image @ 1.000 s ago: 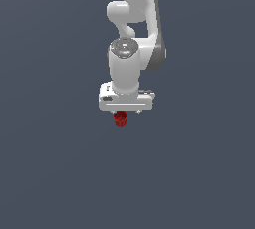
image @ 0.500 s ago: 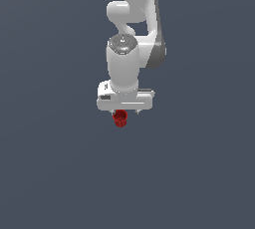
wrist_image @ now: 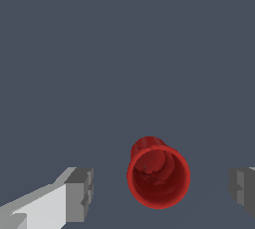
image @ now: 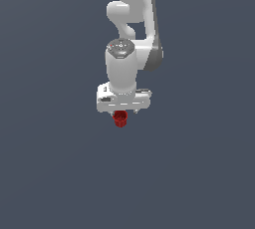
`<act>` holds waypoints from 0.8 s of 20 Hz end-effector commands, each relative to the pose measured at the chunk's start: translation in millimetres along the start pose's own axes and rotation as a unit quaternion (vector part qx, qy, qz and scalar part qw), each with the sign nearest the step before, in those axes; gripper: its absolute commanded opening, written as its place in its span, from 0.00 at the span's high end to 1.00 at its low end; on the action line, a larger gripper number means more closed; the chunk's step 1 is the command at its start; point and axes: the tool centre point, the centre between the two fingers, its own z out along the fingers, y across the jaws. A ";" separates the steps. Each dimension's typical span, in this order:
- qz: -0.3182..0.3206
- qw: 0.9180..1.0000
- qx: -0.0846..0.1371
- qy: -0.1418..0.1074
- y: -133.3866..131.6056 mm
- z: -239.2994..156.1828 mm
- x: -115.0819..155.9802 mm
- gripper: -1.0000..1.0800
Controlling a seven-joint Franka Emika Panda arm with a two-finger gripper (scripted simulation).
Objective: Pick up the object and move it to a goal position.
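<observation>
Tool point(wrist_image: 158, 193) standing wide open, gripping nothing; red object point(wrist_image: 158, 177) sitting between the two fingers point(wrist_image: 79, 194), clear of both, mouth facing the wrist camera, directly beneath the white arm point(image: 122, 71)

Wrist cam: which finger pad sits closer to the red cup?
Neither touches. The pad on the white finger is marginally nearer the red cup than the half-cropped pad opposite.
</observation>
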 end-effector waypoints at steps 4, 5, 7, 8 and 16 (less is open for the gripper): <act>-0.047 0.999 -0.001 -0.003 5.9 17.1 -11.5 0.04; -0.057 0.998 -0.001 -0.004 7.1 20.9 -14.1 0.04; -0.079 0.997 -0.001 -0.005 9.4 28.4 -19.7 0.04; -0.089 0.996 -0.001 -0.006 10.4 31.8 -22.2 0.04; -0.145 0.989 0.000 -0.009 15.4 50.6 -37.3 0.04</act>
